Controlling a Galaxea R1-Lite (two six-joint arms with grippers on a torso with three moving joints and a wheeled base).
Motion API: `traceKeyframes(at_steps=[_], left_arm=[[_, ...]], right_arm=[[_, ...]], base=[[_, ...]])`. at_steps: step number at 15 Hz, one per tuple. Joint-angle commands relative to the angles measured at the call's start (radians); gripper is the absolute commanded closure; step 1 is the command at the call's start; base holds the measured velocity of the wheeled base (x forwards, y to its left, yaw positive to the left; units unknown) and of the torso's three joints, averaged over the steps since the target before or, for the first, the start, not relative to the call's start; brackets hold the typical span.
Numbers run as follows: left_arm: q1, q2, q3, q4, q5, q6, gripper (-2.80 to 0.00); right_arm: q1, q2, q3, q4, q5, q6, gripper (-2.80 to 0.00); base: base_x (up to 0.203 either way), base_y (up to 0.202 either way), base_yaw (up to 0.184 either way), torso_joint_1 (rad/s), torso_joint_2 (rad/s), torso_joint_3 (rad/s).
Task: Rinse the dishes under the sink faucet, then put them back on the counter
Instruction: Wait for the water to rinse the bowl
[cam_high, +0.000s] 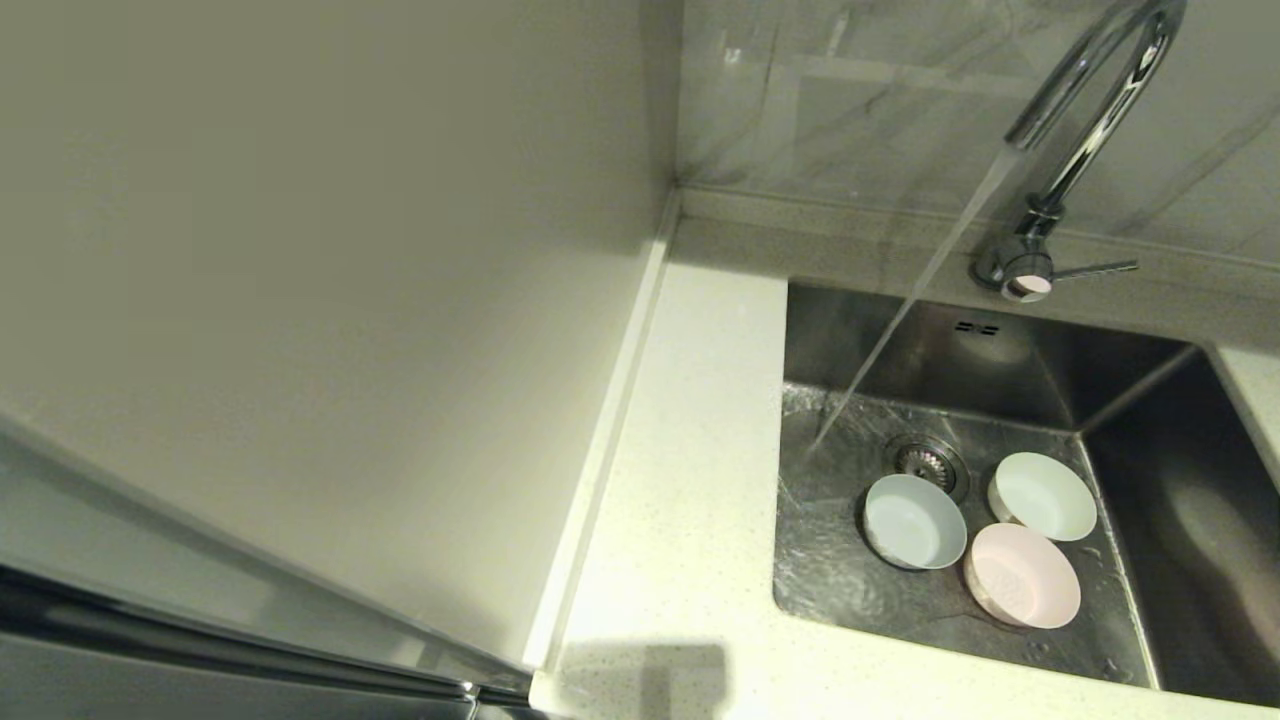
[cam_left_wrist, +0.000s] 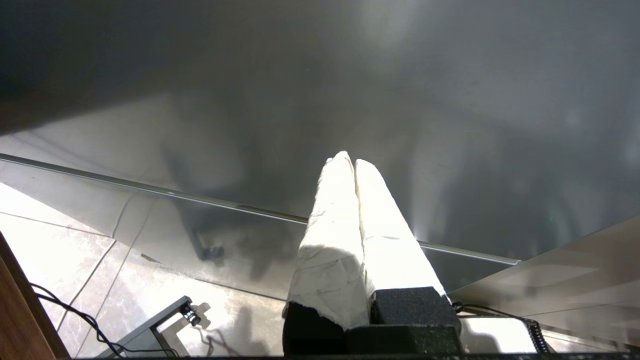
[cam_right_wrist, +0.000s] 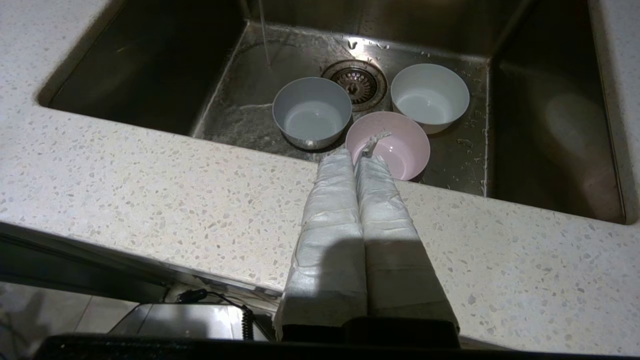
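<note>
Water is running from the faucet (cam_high: 1090, 120) left of the three bowls (cam_high: 912, 520) in the sink (cam_high: 1150, 520), missing them; wet bowls risk slipping. Both the right gripper (cam_right_wrist: 357, 157) and the left gripper (cam_left_wrist: 348, 161) are sitting pinched closed, empty.

Head and right wrist views (both downward) share the sink (cam_high: 1000, 340).

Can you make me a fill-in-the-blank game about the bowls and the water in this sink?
1. There are ___ bowls standing in the sink.
2. The bowl closest to the falling water is the ___ one.
3. Water runs out of the ___ at the back of the sink.
4. The right gripper, over the counter, has its fingers ___.

Missing words: three; blue; faucet; shut
</note>
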Motion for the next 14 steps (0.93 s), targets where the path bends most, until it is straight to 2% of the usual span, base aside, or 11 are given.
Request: traceKeyframes(at_steps=[1, 8, 14], left_arm=[[0.0, -0.003, 0.0, 0.0, 0.0, 0.001, 0.0], [0.0, -0.003, 0.0, 0.0, 0.0, -0.001, 0.0], [0.0, -0.003, 0.0, 0.0, 0.0, -0.001, 0.0]], right_arm=[[0.0, 0.001, 0.001, -0.001, 0.0, 0.0, 0.0], [-0.001, 0.001, -0.012, -0.001, -0.001, 0.002, 0.0], [0.0, 0.037, -0.165, 0.112, 0.022, 0.027, 0.0]], base=[[0.0, 0.0, 0.0, 0.0, 0.0, 0.0], [0.0, 0.0, 0.0, 0.0, 0.0, 0.0], [0.0, 0.0, 0.0, 0.0, 0.0, 0.0]])
